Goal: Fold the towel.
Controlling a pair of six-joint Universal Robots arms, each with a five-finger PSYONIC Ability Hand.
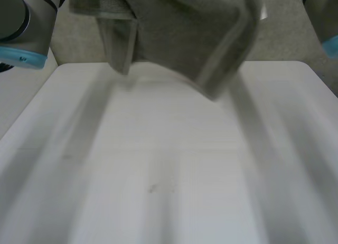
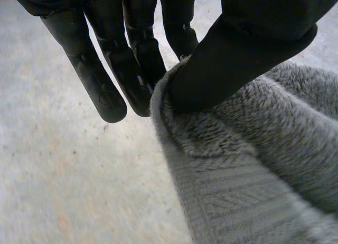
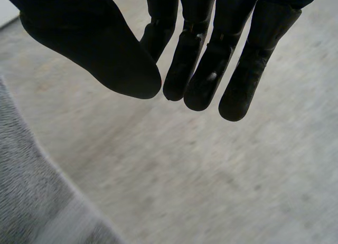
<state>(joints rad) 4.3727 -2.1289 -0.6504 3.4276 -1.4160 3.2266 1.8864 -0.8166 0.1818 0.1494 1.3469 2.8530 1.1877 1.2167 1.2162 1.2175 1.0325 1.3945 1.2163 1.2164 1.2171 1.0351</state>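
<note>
**A:** Where is the towel?

**B:** A grey towel (image 1: 179,33) hangs bunched in the air over the far side of a white table (image 1: 169,165). It droops in two folds, a narrow one toward the left arm (image 1: 21,27) and a wider one reaching lower toward the right arm (image 1: 322,17). I cannot tell whether the lowest fold touches the table.

**A:** What is the left hand doing?

**B:** In its wrist view, the black left hand (image 2: 248,48) has hold of the towel (image 2: 253,165). The thumb presses down into the fluffy edge and pinches the cloth against the nearest fingers. The other fingers point straight down beside the cloth, touching nothing. A grey speckled floor (image 2: 63,175) lies below.

**A:** And the right hand?

**B:** The right hand (image 3: 211,59) holds nothing. Its fingers are straight and close together, and the thumb stands a little apart from them. A stretch of the towel (image 3: 31,202) with its woven band hangs near the thumb's side, apart from the hand.
</note>
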